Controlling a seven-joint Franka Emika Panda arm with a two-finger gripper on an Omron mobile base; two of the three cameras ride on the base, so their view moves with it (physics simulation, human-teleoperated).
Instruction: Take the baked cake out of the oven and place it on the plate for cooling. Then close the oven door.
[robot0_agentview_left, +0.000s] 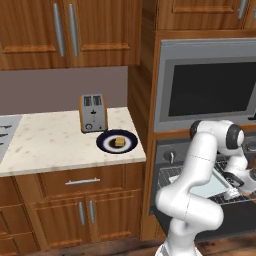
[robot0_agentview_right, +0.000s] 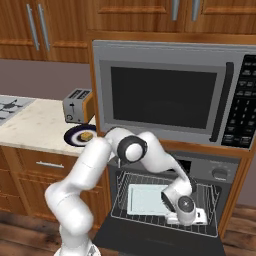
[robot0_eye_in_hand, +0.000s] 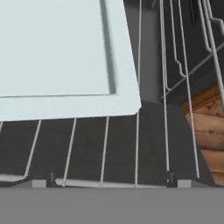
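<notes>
The baked cake (robot0_agentview_left: 119, 142), a small tan square, lies on the navy-rimmed plate (robot0_agentview_left: 106, 145) on the counter beside the toaster; in the right base view the cake (robot0_agentview_right: 86, 136) and plate (robot0_agentview_right: 74, 135) peek out behind my arm. The oven (robot0_agentview_right: 218, 174) stands open, its door (robot0_agentview_right: 145, 241) folded down flat. My gripper (robot0_agentview_right: 194, 218) hangs low over the front right of the wire rack (robot0_eye_in_hand: 105, 148), open, with nothing between its fingers. In the hand view the gripper (robot0_eye_in_hand: 110, 178) looks down at the rack and the corner of a pale baking tray (robot0_eye_in_hand: 57, 52).
A steel and orange toaster (robot0_agentview_left: 93, 113) stands behind the plate. The microwave (robot0_agentview_right: 165, 95) sits directly above the oven. The pale tray (robot0_agentview_right: 145, 199) rests on the rack to the left of my hand. Wooden floor (robot0_eye_in_hand: 212, 127) shows past the door's edge.
</notes>
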